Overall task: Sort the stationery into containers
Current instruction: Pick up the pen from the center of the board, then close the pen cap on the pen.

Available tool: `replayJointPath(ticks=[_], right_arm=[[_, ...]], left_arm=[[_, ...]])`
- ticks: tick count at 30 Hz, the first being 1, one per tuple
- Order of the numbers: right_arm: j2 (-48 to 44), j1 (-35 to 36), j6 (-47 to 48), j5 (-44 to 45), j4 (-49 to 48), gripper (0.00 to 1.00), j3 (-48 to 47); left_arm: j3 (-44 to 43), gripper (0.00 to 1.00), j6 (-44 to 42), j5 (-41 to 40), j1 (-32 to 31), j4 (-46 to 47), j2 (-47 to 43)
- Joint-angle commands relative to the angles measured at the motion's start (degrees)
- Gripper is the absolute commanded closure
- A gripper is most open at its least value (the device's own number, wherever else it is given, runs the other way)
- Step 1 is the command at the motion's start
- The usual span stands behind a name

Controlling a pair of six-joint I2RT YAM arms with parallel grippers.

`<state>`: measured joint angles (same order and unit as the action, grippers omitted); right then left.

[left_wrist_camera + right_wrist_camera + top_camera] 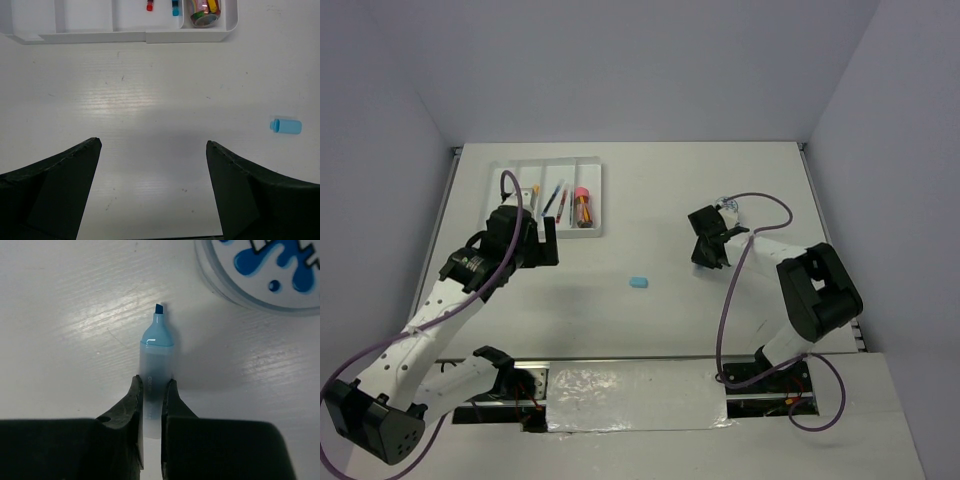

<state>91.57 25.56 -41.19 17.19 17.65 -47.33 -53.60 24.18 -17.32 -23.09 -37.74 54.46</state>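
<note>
Toward the right edge of the tabletop, lift straight up with the right gripper before swinging left, taking the step in hand to be the pickup of the pale blue tube. Squeeze firmly but no harder than needed, since this looks like smooth round plastic, likely to roll or pivot between such narrow pads. Mind the bare blue tip pointing away from the wrist, and avoid dragging it across the surface. Steer clear of the round blue-lidded tub just beyond and to the right of that tip. Note the jaws drawn nearly together, pinching the tube's rear end from both sides, with its front half sticking out and apparently lying flat on the surface. Further out, toward the middle, find a small light-blue cap-shaped piece, well apart from everything else. At the far-left corner, find the white tray, with pens and a pink-capped orange piece already in its compartments. Just on its near side, see the left gripper hovering, spread wide and holding nothing.
</note>
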Motion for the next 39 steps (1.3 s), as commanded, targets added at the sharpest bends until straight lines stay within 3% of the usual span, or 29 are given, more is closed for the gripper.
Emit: replayJointPath(ticks=[1,5,8,12,16,18,24,27,39], right_arm=[[2.92,0.54,1.45,-4.62,-1.47,1.00,1.01],[-3.74,4.57,7.78,-9.45,-4.37,1.00,0.66],[-14.99,9.32,11.65,-6.74,-1.23,1.00,-0.13],[-30.35,9.42,13.24,-4.72,12.36,1.00,-2.15],[-38.29,8.11,11.92,1.60,25.57,1.00,-6.18],[-43.11,7.49,12.01,2.49,30.05,1.00,-7.15],[-52.80,7.13,13.41,-2.77,32.97,0.99,-8.48],[-54.83,7.22,14.91,-4.62,34.64,0.99,-9.09],[-58.43,7.22,16.49,-9.63,33.33,0.96,-9.27]], left_arm=[[-2.82,0.01,0.77,-0.52,-0.20,-0.14,0.65],[-3.96,0.01,0.86,7.62,-1.16,1.26,3.19],[-7.37,0.01,1.21,7.67,-8.35,-0.32,9.77],[-12.92,0.01,-2.20,8.09,-21.61,1.78,21.18],[-15.38,0.01,-11.59,5.63,-27.00,6.62,28.24],[-14.87,0.01,-15.73,9.12,-28.58,10.12,30.88],[-13.54,0.05,-28.22,12.40,-28.76,18.99,38.78],[-15.83,0.14,-35.34,13.98,-28.41,17.00,43.18],[-22.86,0.18,-39.65,19.78,-25.86,8.20,53.12]])
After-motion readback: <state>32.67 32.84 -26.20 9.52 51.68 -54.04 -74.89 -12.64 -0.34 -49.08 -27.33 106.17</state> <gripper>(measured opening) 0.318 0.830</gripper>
